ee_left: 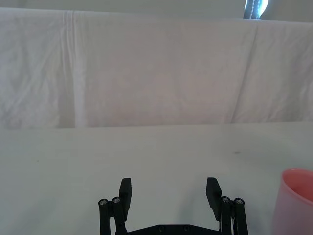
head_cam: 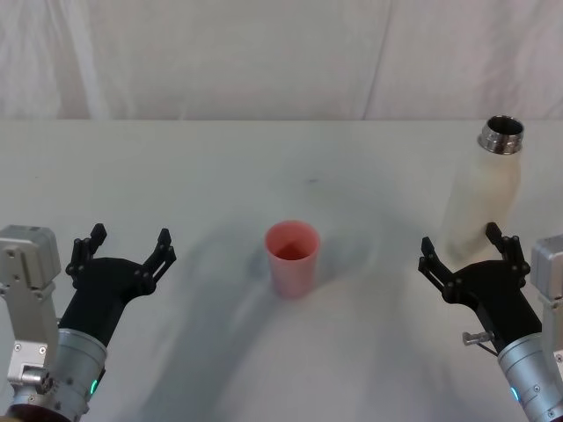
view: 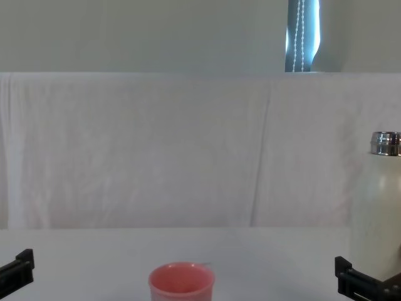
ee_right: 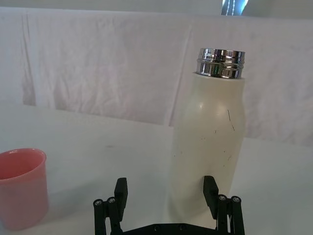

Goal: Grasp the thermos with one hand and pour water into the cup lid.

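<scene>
On the desk (head_cam: 176, 176), the thermos (head_cam: 482, 202) stands upright just ahead of the right gripper (head_cam: 461, 250), whose fingers are spread. The left gripper (head_cam: 123, 250), also spread, is well apart from it, beyond the cup lid (head_cam: 292, 258).

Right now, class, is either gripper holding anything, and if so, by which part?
Nothing is held. The right gripper is open just in front of the thermos, fingers not closed on it. The left gripper is open, left of the cup lid.

Right gripper (ee_right: 166, 192) spread wide before the thermos (ee_right: 210, 142) — cup lid (ee_right: 20, 188) aside.
</scene>
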{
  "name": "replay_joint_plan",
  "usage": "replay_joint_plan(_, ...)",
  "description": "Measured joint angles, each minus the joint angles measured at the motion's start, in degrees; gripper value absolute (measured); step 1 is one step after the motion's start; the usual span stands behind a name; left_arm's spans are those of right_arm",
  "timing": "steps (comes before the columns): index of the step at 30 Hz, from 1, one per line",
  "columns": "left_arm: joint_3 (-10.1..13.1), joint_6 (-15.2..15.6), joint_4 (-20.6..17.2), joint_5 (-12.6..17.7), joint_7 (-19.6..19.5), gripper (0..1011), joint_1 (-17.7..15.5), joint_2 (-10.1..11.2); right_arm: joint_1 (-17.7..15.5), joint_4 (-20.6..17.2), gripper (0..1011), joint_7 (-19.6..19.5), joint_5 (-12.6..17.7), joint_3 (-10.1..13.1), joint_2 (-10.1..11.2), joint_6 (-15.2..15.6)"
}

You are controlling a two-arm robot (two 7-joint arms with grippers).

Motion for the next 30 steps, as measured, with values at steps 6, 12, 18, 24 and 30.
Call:
replay_joint_plan(6,0.0,0.0,0.0,0.0,0.0,1001,0.0,0.0,0.0,0.0,1000,0.0,0.0,0.0,0.0,0.0)
replay_joint_plan(12,0.0,0.0,0.0,0.0,0.0,1001,0.0,0.0,0.0,0.0,1000,0.0,0.0,0.0,0.0,0.0)
replay_joint_plan(18,0.0,0.0,0.0,0.0,0.0,1001,0.0,0.0,0.0,0.0,1000,0.0,0.0,0.0,0.0,0.0)
replay_joint_plan(24,0.0,0.0,0.0,0.0,0.0,1001,0.0,0.0,0.0,0.0,1000,0.0,0.0,0.0,0.0,0.0)
replay_joint_plan(30,0.0,0.0,0.0,0.0,0.0,1001,0.0,0.0,0.0,0.0,1000,0.0,0.0,0.0,0.0,0.0)
